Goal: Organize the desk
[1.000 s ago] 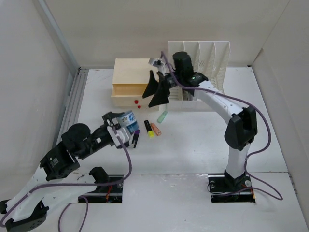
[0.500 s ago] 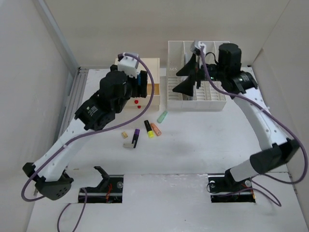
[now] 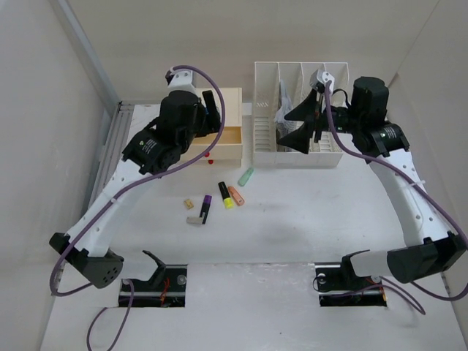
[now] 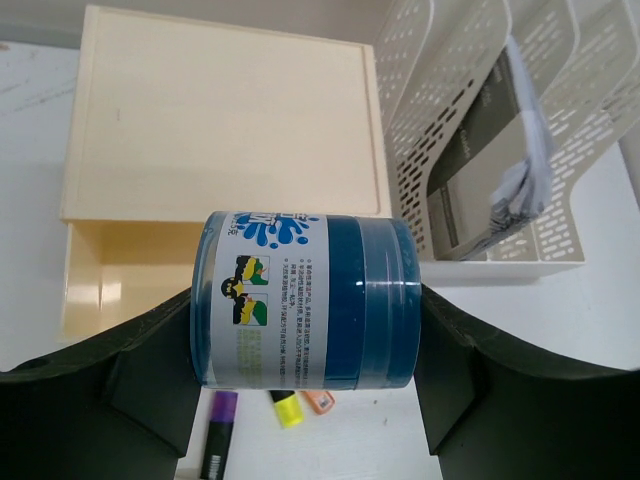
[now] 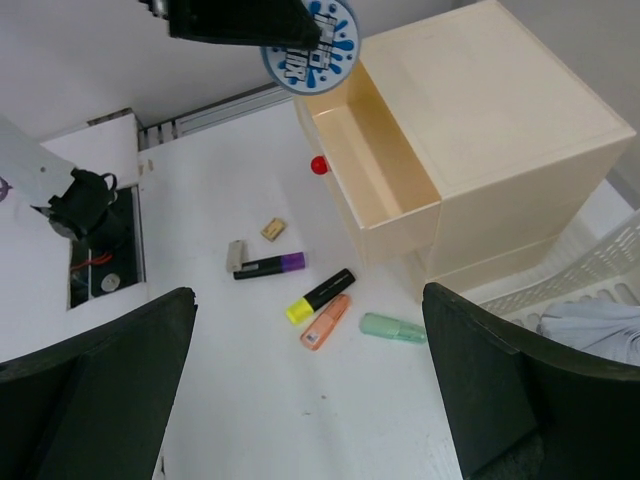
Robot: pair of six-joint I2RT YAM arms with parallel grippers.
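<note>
Left gripper (image 4: 305, 335) is clamped on a blue cylindrical plastic tub (image 4: 300, 300) with a white printed label. The tub lies on its side between the black fingers, above the pulled-out top drawer (image 5: 375, 170) of the small cream wooden drawer box (image 3: 231, 102). The drawer interior looks bare in the right wrist view, and the tub is not yet lowered into it. Right gripper (image 3: 285, 127) hangs with jaws spread wide and nothing between them, in front of the white slotted plastic file rack (image 3: 263, 80). One slot of the rack holds dark and grey sheets (image 4: 500, 170); what they are I cannot tell. The desk (image 3: 307, 219), a large flat white tabletop, lies under both arms, with a grooved metal rail (image 3: 110, 153) along its left edge. Loose on it, in front of the drawer box:

- a mint-green highlighter (image 3: 246, 176)
- an orange highlighter (image 3: 235, 195)
- a black highlighter with a yellow cap (image 3: 225, 194)
- a black marker with a purple band (image 3: 206, 208)
- a small tan block (image 3: 188, 203)
- a small grey piece (image 3: 195, 219)

My reading is that the task is early to midway. The rack has its contents and the tub is about to be stowed, but the six loose items have no home yet. The drawer also needs shutting afterwards.
</note>
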